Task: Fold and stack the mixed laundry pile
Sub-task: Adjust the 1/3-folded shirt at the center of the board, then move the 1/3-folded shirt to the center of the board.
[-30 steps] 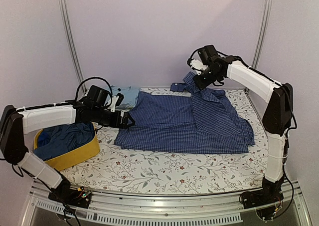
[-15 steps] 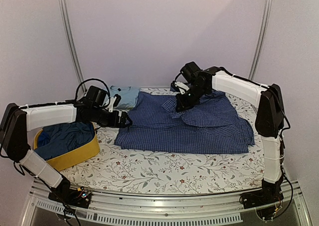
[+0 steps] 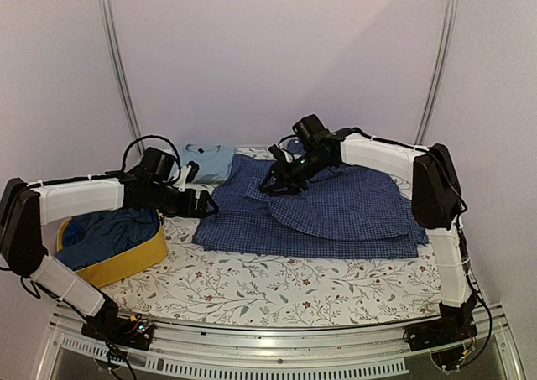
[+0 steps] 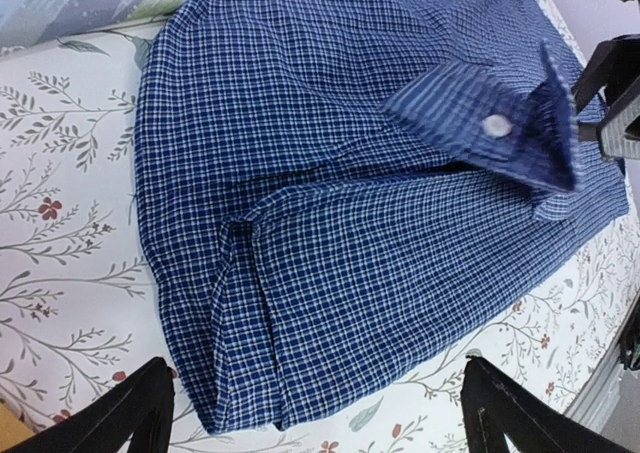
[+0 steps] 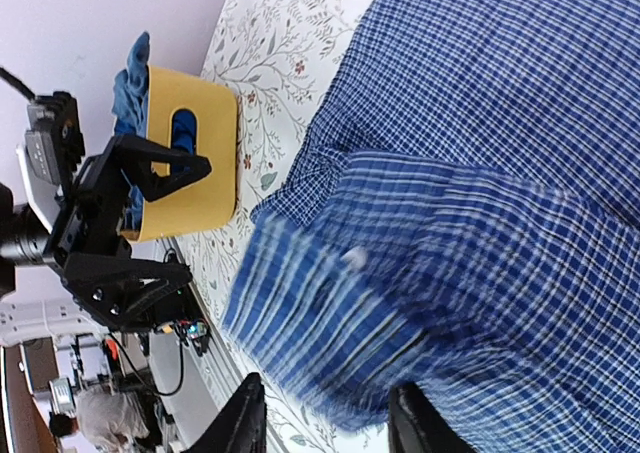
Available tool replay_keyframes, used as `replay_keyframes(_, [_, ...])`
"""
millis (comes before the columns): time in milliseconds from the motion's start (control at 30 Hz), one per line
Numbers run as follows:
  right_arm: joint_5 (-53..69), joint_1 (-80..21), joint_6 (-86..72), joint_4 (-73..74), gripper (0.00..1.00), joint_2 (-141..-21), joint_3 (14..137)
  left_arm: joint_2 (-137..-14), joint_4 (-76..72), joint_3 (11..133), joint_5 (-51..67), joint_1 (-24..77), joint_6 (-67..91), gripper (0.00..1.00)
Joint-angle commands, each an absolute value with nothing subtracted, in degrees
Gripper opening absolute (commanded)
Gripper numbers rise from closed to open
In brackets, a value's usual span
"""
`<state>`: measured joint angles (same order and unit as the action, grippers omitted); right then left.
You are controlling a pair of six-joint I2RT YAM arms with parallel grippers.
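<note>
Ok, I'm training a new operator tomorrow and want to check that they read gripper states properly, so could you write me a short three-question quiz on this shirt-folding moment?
1. True or false: the left gripper is shut on the checked shirt.
2. What is the right gripper letting go of? A: the shirt's buttoned cuff. B: a towel. C: nothing.
3. What lies in the yellow basket?

Key
1. False. Its fingers are wide apart over the shirt's edge.
2. A.
3. Dark blue clothes.
</note>
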<state>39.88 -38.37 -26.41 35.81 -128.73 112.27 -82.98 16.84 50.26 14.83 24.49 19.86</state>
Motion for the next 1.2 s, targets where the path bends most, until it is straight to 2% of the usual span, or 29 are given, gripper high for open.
replay_keyframes(0, [43.6,-39.6,-27.7,35.8,0.48,-133.3,117.1,-82.0,16.4,49.8,15.3,23.7,20.5,1.00])
replay_keyframes(67, [42.8,-39.6,-24.7,37.7,0.59,-132.6,116.5,-82.1,16.0,50.3,15.7,23.7,20.5,1.00])
replay_keyframes(167, [38.1,-38.9,-22.4,37.9,0.66,-126.2,111.2,-83.1,14.3,51.7,17.7,23.7,20.5,1.00])
replay_keyframes(400, [29.1,-31.3,-20.3,35.6,0.65,-109.9,89.0,-95.3,17.1,63.3,18.9,24.8,17.2,1.00])
replay_keyframes(533, [26.3,-26.1,-19.2,34.7,0.64,-108.2,80.3,-106.9,24.2,73.9,15.9,26.8,15.8,1.00])
replay_keyframes(667, [25.4,-23.1,-19.1,33.5,0.64,-109.5,75.7,-115.0,27.7,79.0,15.2,28.2,16.0,0.99])
replay_keyframes(867, [25.5,-22.5,-20.2,33.3,0.64,-110.1,69.4,-118.7,30.5,77.6,12.8,31.3,16.0,0.96])
replay_keyframes(1167, [26.7,-22.6,-23.8,33.5,0.65,-99.6,51.3,-109.2,32.9,61.4,9.6,37.7,22.5,0.94])
